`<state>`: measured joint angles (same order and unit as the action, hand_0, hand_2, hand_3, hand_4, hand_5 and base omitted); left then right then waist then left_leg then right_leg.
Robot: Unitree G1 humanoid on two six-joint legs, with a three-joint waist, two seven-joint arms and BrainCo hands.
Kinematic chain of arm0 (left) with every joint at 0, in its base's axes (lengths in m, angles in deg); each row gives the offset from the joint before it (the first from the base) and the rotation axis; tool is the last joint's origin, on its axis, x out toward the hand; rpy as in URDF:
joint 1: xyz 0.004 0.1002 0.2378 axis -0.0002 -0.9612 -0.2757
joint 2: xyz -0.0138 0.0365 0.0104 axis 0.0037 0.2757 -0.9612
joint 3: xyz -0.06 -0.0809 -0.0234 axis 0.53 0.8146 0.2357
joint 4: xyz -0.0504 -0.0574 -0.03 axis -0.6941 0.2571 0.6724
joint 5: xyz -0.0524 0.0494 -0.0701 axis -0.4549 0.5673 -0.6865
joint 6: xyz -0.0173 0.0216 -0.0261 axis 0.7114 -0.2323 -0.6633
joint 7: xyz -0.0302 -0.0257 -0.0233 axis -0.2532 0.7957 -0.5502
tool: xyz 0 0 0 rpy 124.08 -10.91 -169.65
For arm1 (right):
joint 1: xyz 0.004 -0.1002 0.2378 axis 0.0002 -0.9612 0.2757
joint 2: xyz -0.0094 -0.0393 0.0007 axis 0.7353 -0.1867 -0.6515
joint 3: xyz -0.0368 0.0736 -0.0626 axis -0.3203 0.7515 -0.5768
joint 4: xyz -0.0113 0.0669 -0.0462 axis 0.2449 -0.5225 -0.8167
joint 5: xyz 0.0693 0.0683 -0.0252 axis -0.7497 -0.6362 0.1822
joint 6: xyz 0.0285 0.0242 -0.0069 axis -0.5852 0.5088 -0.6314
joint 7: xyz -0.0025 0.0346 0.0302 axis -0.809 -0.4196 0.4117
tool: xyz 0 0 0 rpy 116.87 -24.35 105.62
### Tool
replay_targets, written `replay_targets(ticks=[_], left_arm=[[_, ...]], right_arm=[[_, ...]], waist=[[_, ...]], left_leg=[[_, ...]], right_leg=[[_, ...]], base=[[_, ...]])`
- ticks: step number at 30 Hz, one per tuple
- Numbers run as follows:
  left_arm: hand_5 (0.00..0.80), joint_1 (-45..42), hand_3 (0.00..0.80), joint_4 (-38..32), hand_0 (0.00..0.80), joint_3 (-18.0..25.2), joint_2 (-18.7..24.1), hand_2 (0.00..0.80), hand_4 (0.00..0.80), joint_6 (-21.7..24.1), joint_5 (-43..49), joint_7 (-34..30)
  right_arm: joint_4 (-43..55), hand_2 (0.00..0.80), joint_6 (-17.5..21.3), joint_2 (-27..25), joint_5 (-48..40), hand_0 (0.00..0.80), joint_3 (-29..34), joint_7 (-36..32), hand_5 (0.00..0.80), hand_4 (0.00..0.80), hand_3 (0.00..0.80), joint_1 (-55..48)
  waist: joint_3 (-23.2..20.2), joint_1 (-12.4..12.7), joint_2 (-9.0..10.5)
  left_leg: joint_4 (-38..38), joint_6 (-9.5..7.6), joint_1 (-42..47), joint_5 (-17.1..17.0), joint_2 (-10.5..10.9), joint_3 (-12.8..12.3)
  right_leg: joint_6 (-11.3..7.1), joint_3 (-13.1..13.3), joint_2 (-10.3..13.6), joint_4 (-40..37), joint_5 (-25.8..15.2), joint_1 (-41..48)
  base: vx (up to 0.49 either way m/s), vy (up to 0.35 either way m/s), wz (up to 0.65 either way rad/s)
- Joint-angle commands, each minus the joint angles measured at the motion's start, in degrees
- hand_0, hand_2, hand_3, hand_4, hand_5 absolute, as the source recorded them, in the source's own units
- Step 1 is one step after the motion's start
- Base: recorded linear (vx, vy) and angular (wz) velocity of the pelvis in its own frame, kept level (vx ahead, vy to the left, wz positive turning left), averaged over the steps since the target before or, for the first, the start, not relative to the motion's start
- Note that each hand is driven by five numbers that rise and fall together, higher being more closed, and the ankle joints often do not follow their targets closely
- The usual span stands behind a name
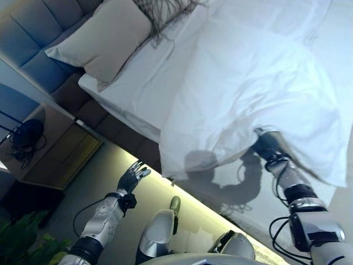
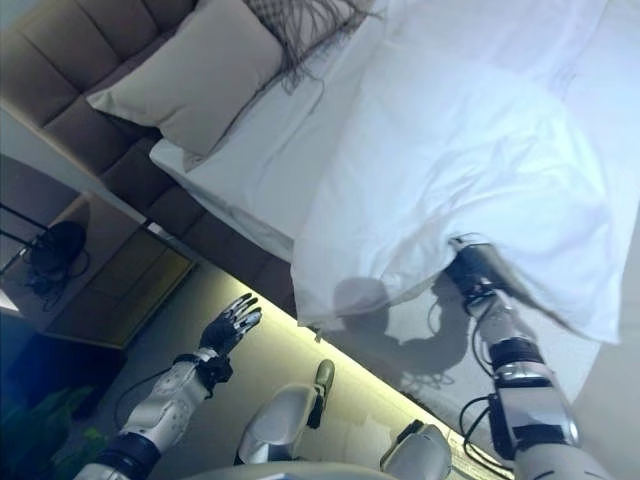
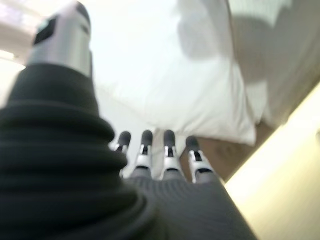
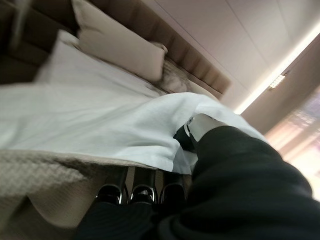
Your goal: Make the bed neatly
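Observation:
A white duvet [image 1: 259, 83] lies bunched across the bed, its lower edge lifted. My right hand [image 1: 267, 144] is at that edge, fingers under the cloth and thumb [image 4: 192, 129] on top, pinching the duvet [image 4: 100, 120]. A beige pillow [image 1: 105, 38] leans at the padded headboard [image 1: 33, 38], on the white sheet [image 1: 149, 77]. My left hand [image 1: 132, 178] is open and empty, raised in the air beside the bed and apart from the bedding; its straight fingers [image 3: 167, 150] show in the left wrist view.
A bedside table [image 1: 60, 149] with a dark object [image 1: 27, 135] on it stands by the headboard. A green plant [image 1: 22, 237] is at the lower left. A fringed grey throw [image 1: 165, 11] lies behind the pillow. A beige textured cover [image 4: 50, 185] lies under the duvet.

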<state>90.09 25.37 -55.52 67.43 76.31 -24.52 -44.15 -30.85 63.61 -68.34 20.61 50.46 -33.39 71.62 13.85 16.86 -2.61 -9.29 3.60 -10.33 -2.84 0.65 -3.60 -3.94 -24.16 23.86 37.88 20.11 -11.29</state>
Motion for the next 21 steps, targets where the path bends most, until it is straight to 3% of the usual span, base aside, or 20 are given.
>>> replay_targets(ticks=[1, 4, 12, 17, 21], left_arm=[[0.000, 2.81, 0.000, -0.89, 0.000, -0.08, 2.79, 0.000, 0.000, 3.56, 18.23, 15.25], [0.000, 5.28, 0.000, -0.33, 0.000, -1.47, 3.66, 0.000, 0.000, -0.25, 29.48, 24.40], [0.000, 12.55, 0.000, 3.25, 0.000, -8.51, 2.44, 0.000, 0.000, -9.23, 52.08, 30.02], [0.000, 16.85, 0.000, 4.51, 0.000, -14.95, 0.03, 0.000, 0.000, -9.11, 59.46, 25.48], [0.000, 19.14, 0.000, 5.60, 0.000, -19.90, -2.91, 0.000, 0.000, -9.95, 57.94, 22.33]], right_arm=[[5.72, 0.800, 0.01, 3.95, -2.28, 0.800, -3.28, 3.14, 0.800, 0.800, 0.800, 2.15], [7.29, 0.800, 2.32, 7.82, -2.22, 0.800, -7.01, 7.02, 0.800, 0.800, 0.800, 2.46], [7.53, 0.800, 5.87, 12.74, -6.77, 0.800, -10.44, 12.37, 0.800, 0.800, 0.800, 3.54], [10.28, 0.800, 7.04, 13.51, -7.80, 0.800, -11.86, 12.92, 0.800, 0.800, 0.800, 2.65], [12.35, 0.800, 6.99, 12.10, -8.39, 0.800, -11.35, 13.58, 0.800, 0.800, 0.800, 2.96]], waist=[[-2.21, 2.88, 1.77], [-2.98, 3.29, 2.55], [-4.08, 3.10, 3.89], [-3.84, 1.73, 4.35], [-3.30, 0.33, 4.13]], left_leg=[[-3.92, -2.02, 5.14, 5.62, -0.95, 1.58], [-1.97, -2.16, 7.46, 5.14, -0.76, 1.89], [0.85, -2.07, 11.40, 4.63, -1.01, 2.71], [1.30, -1.66, 11.84, 4.21, -1.93, 2.17], [1.44, -1.22, 11.20, 3.66, -2.52, 1.75]], right_leg=[[-8.30, 4.73, 2.69, -19.01, -27.69, 3.37], [-8.29, 3.78, 2.27, -21.09, -28.26, 6.54], [-8.80, 1.73, 1.75, -23.59, -28.43, 11.44], [-9.69, 0.82, 1.54, -24.87, -27.93, 12.45], [-10.25, 0.48, 1.47, -25.51, -27.67, 12.07]], base=[[0.122, -0.016, 0.06], [0.093, -0.028, 0.09], [0.093, -0.041, 0.09], [0.045, -0.071, 0.00], [-0.024, -0.070, -0.01]])
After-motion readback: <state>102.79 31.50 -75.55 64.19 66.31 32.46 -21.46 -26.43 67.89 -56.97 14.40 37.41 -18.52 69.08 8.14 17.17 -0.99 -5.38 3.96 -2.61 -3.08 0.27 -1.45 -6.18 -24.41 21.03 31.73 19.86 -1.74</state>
